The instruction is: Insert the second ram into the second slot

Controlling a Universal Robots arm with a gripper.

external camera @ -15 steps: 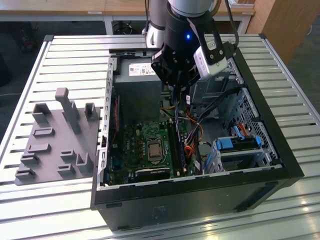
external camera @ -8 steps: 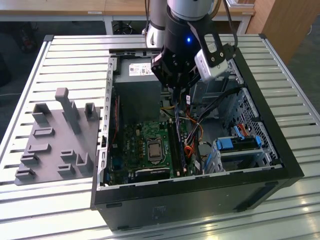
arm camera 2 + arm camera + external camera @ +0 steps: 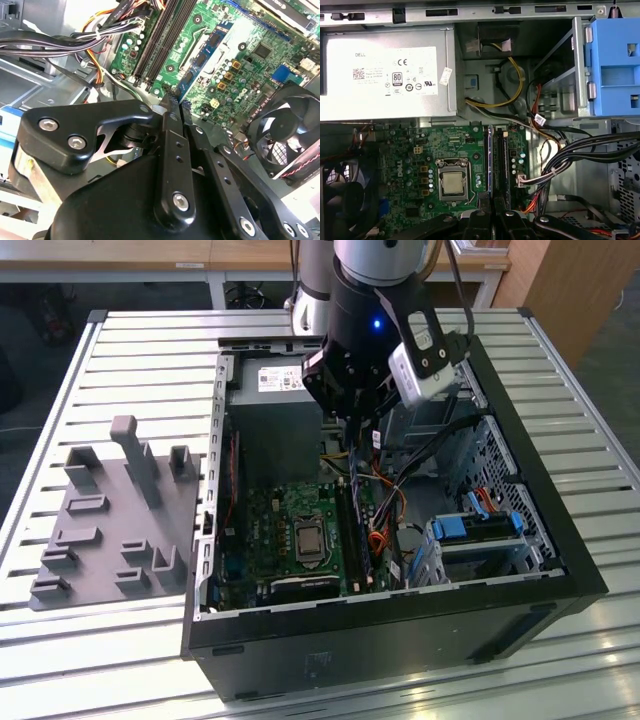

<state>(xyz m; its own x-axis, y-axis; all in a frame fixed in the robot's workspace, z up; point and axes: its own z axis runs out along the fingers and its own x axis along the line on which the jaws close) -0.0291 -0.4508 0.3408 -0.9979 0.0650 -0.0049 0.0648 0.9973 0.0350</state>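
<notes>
Down inside the open computer case (image 3: 400, 640), the gripper (image 3: 352, 468) hangs over the green motherboard (image 3: 270, 530), at the memory slots. The case sits on a slatted table (image 3: 150, 350), toward the table's edge on the exterior view's right. A grey moulded fixture (image 3: 110, 520) lies toward the edge on the exterior view's left, apart from the case. Fingers (image 3: 170, 135) drawn close together with only a thin gap between. A sliver of blue board sits in that gap at the tips, so they read as clamped on the ram stick (image 3: 488, 165). First wrist view: stick seen edge-on, a thin blue line running from the fingertips toward the power supply (image 3: 385, 75), in line with the slots. Dark slot (image 3: 504, 165) just beside it, on the side away from the processor socket (image 3: 452, 182). Cannot tell whether the stick is seated or just above its slot. A bundle of black cables (image 3: 570, 155) runs past the motherboard's edge beyond the slots, with a blue drive latch (image 3: 615, 65) further out, near the case wall. Second wrist view: black fan (image 3: 285, 130) near the motherboard's edge, well apart from the fingertips.
</notes>
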